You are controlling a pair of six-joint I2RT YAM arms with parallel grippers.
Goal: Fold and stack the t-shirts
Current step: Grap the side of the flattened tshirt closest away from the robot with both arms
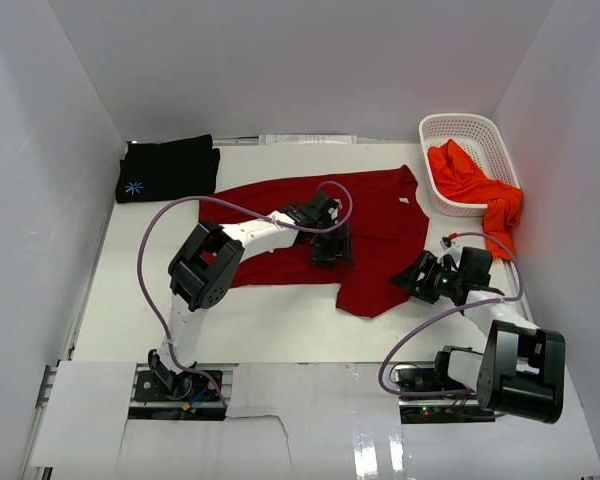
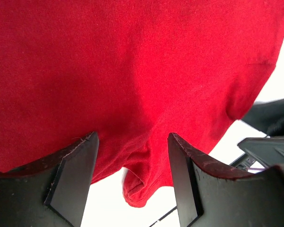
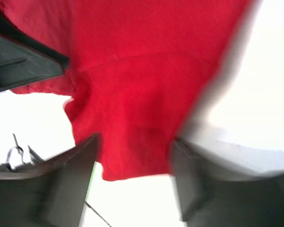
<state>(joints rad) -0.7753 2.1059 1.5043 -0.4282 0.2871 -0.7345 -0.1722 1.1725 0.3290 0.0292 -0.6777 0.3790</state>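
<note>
A dark red t-shirt (image 1: pixel 380 225) lies spread across the middle of the table. My left gripper (image 1: pixel 330 250) hovers over its near hem, open; in the left wrist view (image 2: pixel 132 137) a bunched fold of the hem (image 2: pixel 138 187) sits between the spread fingers. My right gripper (image 1: pixel 412 280) is at the shirt's near right corner, also open; the blurred right wrist view (image 3: pixel 135 142) shows the red corner (image 3: pixel 132 161) between its fingers, not pinched. A folded black t-shirt with a blue print (image 1: pixel 168 168) rests at the back left. An orange-red t-shirt (image 1: pixel 475 185) hangs out of the basket.
A white slotted basket (image 1: pixel 500 135) stands at the back right against the wall. White walls enclose the table on three sides. The two grippers work close together; the right arm (image 2: pixel 270 151) shows in the left wrist view.
</note>
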